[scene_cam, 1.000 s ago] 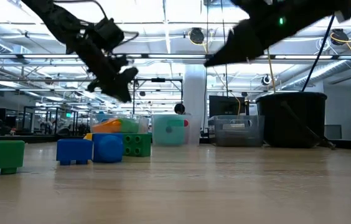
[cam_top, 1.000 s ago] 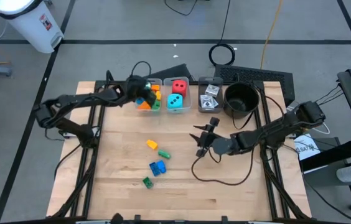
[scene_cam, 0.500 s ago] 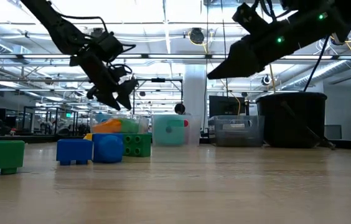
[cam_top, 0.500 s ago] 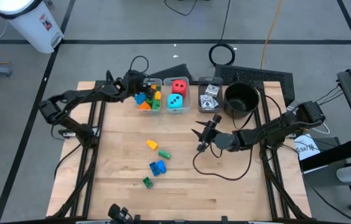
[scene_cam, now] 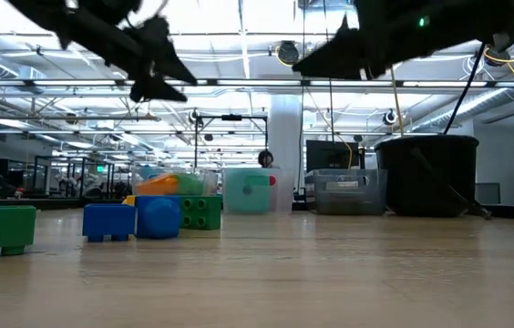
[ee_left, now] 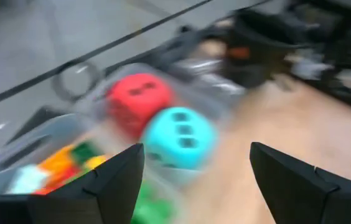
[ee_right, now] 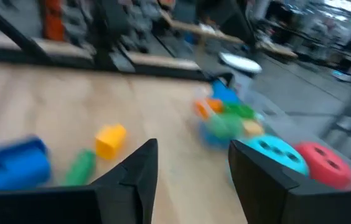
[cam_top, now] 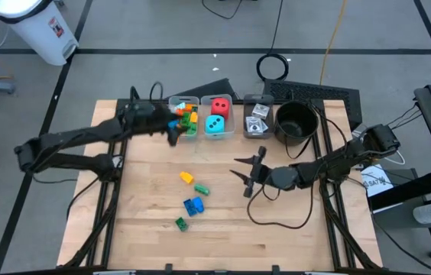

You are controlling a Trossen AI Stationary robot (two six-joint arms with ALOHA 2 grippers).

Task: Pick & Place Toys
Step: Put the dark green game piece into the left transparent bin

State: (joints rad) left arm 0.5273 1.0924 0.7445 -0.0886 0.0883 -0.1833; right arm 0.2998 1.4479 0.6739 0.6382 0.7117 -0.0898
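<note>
While your left gripper [cam_top: 171, 134] hangs above the table just in front of the brick bin [cam_top: 171, 103], its fingers [ee_left: 110, 183] stand spread with nothing between them. From its wrist camera you look past those fingers at the red die [ee_left: 138, 99] and the teal die [ee_left: 178, 137], side by side in the middle clear bin [cam_top: 232, 116], red farther, teal nearer. The bin to the left of that one holds a heap of orange, green and blue bricks [cam_top: 186, 118]. The bin on the right holds the small cards [cam_top: 257, 116], and the round black pot [cam_top: 296, 121] stands just beside it.

Your right gripper [cam_top: 247, 174] hovers over the middle of the table, right of the loose toys, with its fingers [ee_right: 132, 177] parted and empty.

Five toys lie loose on the wood [cam_top: 147, 229]: a yellow brick [cam_top: 187, 177], a green brick [cam_top: 201, 189] just beside it, two blue pieces side by side nearer you, and a second small green brick [cam_top: 180, 223] nearest the front edge. Seen level from the table, the loose bricks all sit flat on the table.
</note>
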